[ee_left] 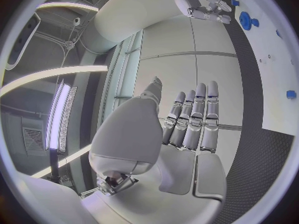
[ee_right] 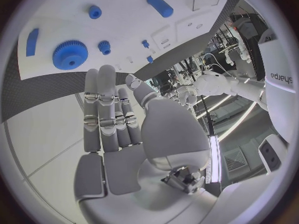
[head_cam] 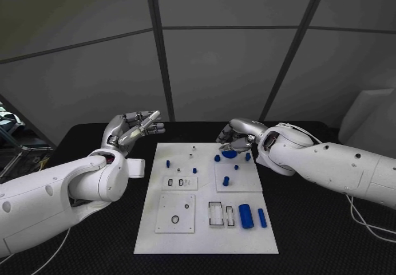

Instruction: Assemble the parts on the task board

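Black table (head_cam: 313,229), white task board (head_cam: 206,243) flat at its middle.

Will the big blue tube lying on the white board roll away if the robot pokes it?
Probably. The big blue tube is round and lies on its side on the flat task board, so a sideways poke would likely roll it. It looks stiff, not floppy.
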Action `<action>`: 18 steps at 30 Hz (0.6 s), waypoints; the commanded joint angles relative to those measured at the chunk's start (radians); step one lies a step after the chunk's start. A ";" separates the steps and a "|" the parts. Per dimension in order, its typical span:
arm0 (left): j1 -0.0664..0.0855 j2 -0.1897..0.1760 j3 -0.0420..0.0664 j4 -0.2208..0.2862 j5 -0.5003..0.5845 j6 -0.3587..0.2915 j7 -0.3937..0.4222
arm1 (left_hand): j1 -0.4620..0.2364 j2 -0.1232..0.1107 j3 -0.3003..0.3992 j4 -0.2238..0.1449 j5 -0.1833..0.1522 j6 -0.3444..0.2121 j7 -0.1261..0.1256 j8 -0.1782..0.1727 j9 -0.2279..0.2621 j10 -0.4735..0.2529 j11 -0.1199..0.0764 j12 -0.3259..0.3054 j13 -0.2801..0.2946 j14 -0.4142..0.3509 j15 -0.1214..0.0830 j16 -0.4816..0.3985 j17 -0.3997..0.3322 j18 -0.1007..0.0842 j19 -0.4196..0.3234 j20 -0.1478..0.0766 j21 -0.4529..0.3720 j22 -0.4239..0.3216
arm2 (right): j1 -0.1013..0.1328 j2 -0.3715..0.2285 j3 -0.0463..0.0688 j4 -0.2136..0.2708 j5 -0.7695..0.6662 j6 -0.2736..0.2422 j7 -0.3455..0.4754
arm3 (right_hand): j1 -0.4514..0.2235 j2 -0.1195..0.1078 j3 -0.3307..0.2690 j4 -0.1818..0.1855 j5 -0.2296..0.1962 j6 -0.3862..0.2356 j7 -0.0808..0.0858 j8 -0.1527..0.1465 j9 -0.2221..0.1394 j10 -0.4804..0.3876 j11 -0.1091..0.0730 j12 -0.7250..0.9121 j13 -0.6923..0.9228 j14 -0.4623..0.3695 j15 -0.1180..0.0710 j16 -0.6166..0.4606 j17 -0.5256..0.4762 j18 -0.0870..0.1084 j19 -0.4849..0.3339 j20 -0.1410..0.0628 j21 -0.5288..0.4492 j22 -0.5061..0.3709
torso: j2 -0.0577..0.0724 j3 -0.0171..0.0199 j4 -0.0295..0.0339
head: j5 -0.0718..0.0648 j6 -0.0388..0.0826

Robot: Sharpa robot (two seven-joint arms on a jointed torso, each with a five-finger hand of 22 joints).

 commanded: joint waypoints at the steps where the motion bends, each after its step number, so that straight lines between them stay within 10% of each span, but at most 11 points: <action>1: 0.001 0.001 0.004 0.012 -0.007 0.047 -0.011 | 0.008 0.002 -0.001 -0.006 -0.004 -0.004 0.017 -0.005 -0.001 -0.003 0.003 -0.004 -0.001 0.006 0.000 -0.004 0.001 -0.013 0.007 0.001 0.007 0.001 | 0.004 0.007 0.001 0.007 -0.168 0.066 -0.067 | 0.003 -0.012 0.008 0.012 -0.012 -0.008 -0.002 -0.001 0.000 -0.008 0.002 -0.002 0.001 0.051 0.003 0.193 0.191 0.003 0.026 0.004 0.083 0.085 | 0.023 -0.0036 0.0051 | -0.004 0.003; 18: 0.001 -0.008 0.007 0.022 -0.005 0.061 -0.019 | 0.008 0.002 -0.001 -0.007 -0.004 -0.004 0.017 -0.005 -0.001 -0.003 0.003 -0.004 -0.001 0.006 0.000 -0.005 0.001 -0.013 0.007 0.001 0.008 0.001 | 0.004 0.032 0.001 -0.002 -0.278 0.118 -0.123 | 0.007 -0.035 0.004 0.050 -0.020 -0.031 -0.012 -0.001 0.000 0.002 -0.004 0.004 0.005 0.038 0.004 0.429 0.431 -0.023 0.076 0.008 0.259 0.299 | 0.039 -0.0030 0.0111 | -0.006 0.004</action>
